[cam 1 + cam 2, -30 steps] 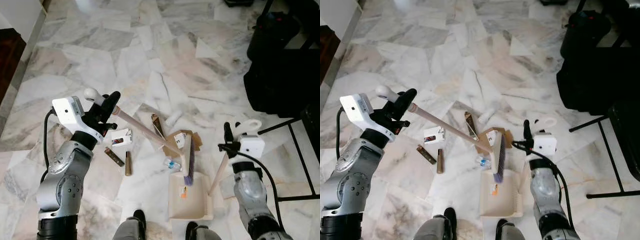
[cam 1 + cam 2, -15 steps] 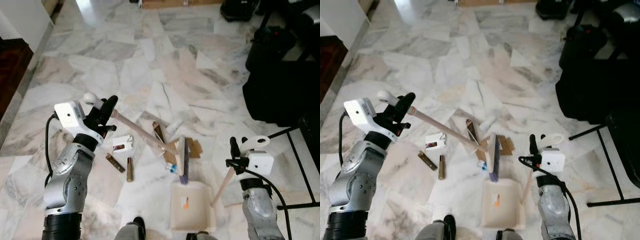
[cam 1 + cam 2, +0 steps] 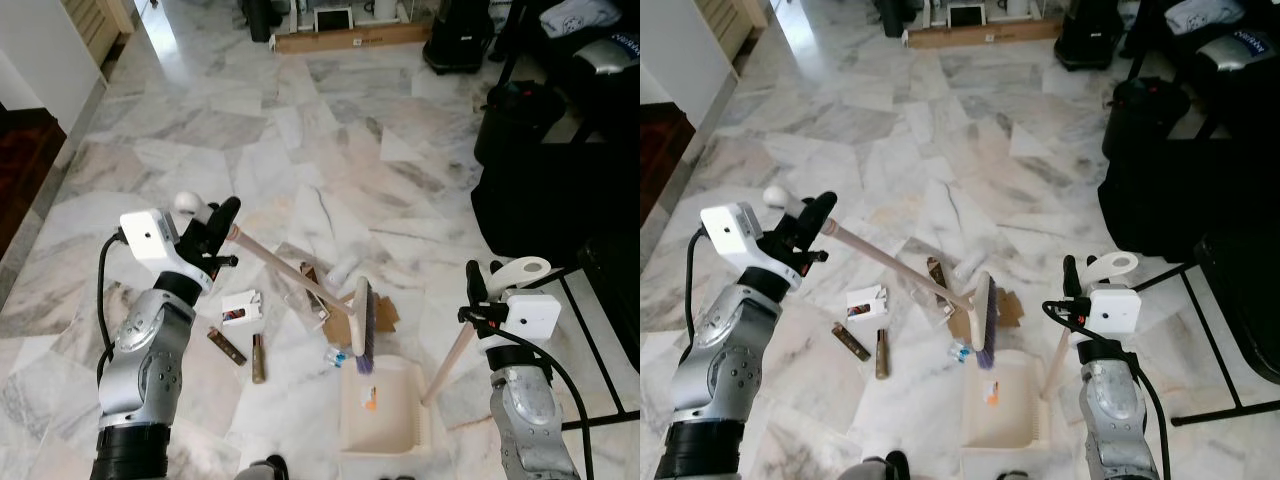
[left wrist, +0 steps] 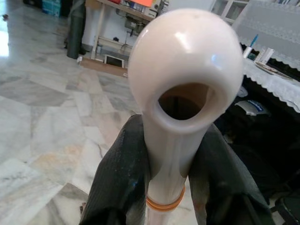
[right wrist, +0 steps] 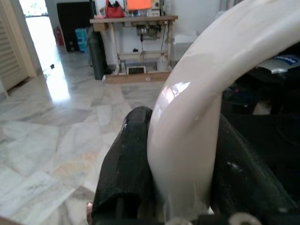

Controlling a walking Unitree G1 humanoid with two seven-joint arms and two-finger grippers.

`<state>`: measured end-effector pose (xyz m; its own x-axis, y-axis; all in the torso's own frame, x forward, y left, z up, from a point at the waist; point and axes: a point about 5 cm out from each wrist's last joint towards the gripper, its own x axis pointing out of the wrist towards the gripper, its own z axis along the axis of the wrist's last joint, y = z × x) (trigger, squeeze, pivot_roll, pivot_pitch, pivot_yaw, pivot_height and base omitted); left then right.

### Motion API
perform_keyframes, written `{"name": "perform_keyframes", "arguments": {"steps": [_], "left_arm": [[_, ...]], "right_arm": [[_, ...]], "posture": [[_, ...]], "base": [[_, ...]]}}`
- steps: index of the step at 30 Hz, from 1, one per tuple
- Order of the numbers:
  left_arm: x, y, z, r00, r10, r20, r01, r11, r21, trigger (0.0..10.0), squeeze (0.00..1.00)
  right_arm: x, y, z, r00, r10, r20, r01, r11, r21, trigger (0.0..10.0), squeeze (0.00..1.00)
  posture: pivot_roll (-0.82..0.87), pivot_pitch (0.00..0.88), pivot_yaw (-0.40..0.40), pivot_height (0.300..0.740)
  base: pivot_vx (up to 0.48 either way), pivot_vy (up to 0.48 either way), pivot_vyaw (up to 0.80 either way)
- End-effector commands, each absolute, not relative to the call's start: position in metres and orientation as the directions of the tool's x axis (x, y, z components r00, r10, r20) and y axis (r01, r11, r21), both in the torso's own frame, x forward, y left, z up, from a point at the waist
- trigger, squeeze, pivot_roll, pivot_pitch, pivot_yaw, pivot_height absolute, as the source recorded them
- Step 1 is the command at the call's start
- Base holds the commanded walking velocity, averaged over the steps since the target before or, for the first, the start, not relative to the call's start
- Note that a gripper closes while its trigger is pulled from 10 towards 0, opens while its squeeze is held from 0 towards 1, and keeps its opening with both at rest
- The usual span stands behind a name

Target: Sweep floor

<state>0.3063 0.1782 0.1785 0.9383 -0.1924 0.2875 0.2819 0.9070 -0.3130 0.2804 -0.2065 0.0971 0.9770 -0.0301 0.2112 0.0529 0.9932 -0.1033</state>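
Note:
My left gripper (image 3: 218,222) is shut on the top of the cream broom handle (image 3: 285,272), whose rounded hanging end (image 4: 185,79) sticks out between the black fingers (image 4: 119,178). The broom head (image 3: 362,326), with purple bristles, stands on the marble floor at the mouth of the cream dustpan (image 3: 382,410). My right gripper (image 3: 478,293) is shut on the dustpan's upright handle (image 3: 457,345), its looped top (image 5: 197,117) showing in the right wrist view. Litter lies left of the broom: a white carton (image 3: 240,308), two brown sticks (image 3: 257,357), cardboard scraps (image 3: 338,323), a small bottle (image 3: 338,355).
A black chair and bags (image 3: 545,170) stand close on the right, with thin black metal legs (image 3: 590,330) beside my right arm. A dark wooden step (image 3: 25,170) lies at the far left. A cardboard box (image 3: 340,35) sits at the back. The floor ahead is open marble.
The camera has risen and tilted up, showing more room. The broom head has slid off the dustpan's inside to its mouth, and the dustpan sits a little farther back.

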Motion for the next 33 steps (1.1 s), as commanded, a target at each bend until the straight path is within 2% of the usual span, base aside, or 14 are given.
{"name": "perform_keyframes", "arguments": {"steps": [1, 11, 15, 21, 33], "left_arm": [[0.303, 0.185, 0.184, 0.931, -0.165, 0.326, 0.265, 0.92, -0.29, 10.0, 0.0], [0.296, 0.192, 0.163, 0.956, -0.128, 0.264, 0.18, 0.967, -0.182, 10.0, 0.0], [0.292, 0.199, 0.148, 0.972, -0.075, 0.223, 0.114, 0.979, -0.167, 10.0, 0.0], [0.29, 0.202, 0.144, 0.975, -0.062, 0.211, 0.098, 0.981, -0.167, 10.0, 0.0], [0.294, 0.199, 0.143, 0.974, -0.06, 0.22, 0.094, 0.985, -0.146, 10.0, 0.0]], "right_arm": [[0.279, -0.204, 0.102, 0.973, -0.02, 0.23, 0.045, 0.994, -0.103, 10.0, 0.0], [0.289, -0.213, 0.109, 0.971, -0.062, 0.232, 0.091, 0.989, -0.118, 10.0, 0.0], [0.294, -0.209, 0.106, 0.973, -0.071, 0.219, 0.094, 0.991, -0.095, 10.0, 0.0], [0.297, -0.208, 0.104, 0.977, -0.083, 0.196, 0.1, 0.992, -0.081, 10.0, 0.0], [0.301, -0.208, 0.103, 0.977, -0.099, 0.187, 0.112, 0.992, -0.061, 10.0, 0.0]], "posture": [[0.01, 0.102, 0.061, 0.74], [0.0, 0.078, 0.064, 0.74], [0.01, 0.068, 0.061, 0.74], [0.02, 0.068, 0.061, 0.74], [0.02, 0.081, 0.064, 0.74]], "base": [[0.0, 0.0, 0.0], [0.0, 0.0, 0.0], [0.0, 0.0, 0.0], [0.0, 0.0, 0.0], [0.0, 0.0, -0.78]]}}
